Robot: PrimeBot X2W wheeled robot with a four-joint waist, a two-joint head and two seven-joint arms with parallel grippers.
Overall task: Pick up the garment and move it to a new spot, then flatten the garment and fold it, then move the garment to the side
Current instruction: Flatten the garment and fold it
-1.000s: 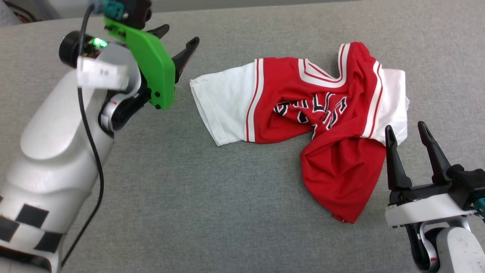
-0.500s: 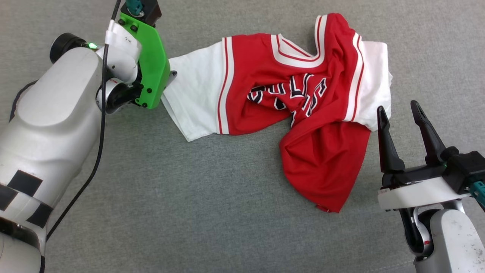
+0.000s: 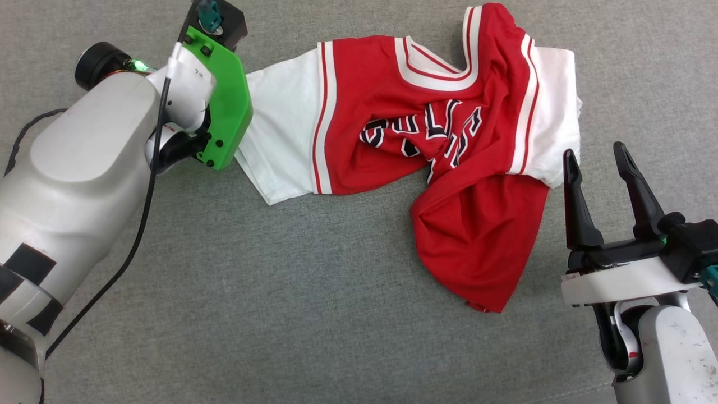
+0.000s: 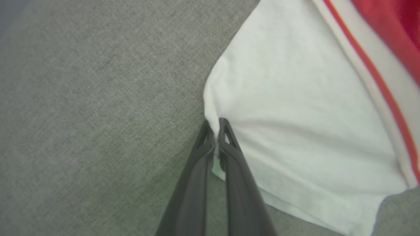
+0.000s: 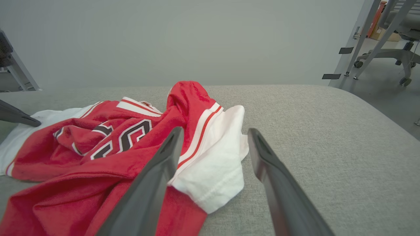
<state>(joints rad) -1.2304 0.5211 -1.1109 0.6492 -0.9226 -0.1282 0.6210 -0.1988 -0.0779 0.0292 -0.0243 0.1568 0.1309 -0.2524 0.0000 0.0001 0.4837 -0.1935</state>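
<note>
**Grip on the sleeve edge, cloth running off toward 3 o'clock**

Clamped tight with the left gripper [image 4: 215,126] on the outer edge of the white sleeve [image 4: 295,131], a small fold of cloth nipped between the tips. Outward from that pinch, toward 3 o'clock in the head view: the garment [image 3: 437,140], long axis running 9 to 3 across the grey cushion [image 3: 280,308], red body crumpled midway, hem twisted down toward 5 o'clock. At the far end, spread wide and empty: the right gripper [image 3: 594,148], just beside the other sleeve [image 3: 555,140], which sits at about 11 o'clock from its tips. Judged as a lift from the left pinch alone; expect nearly all the cloth to trail on the 3 o'clock side.
</note>
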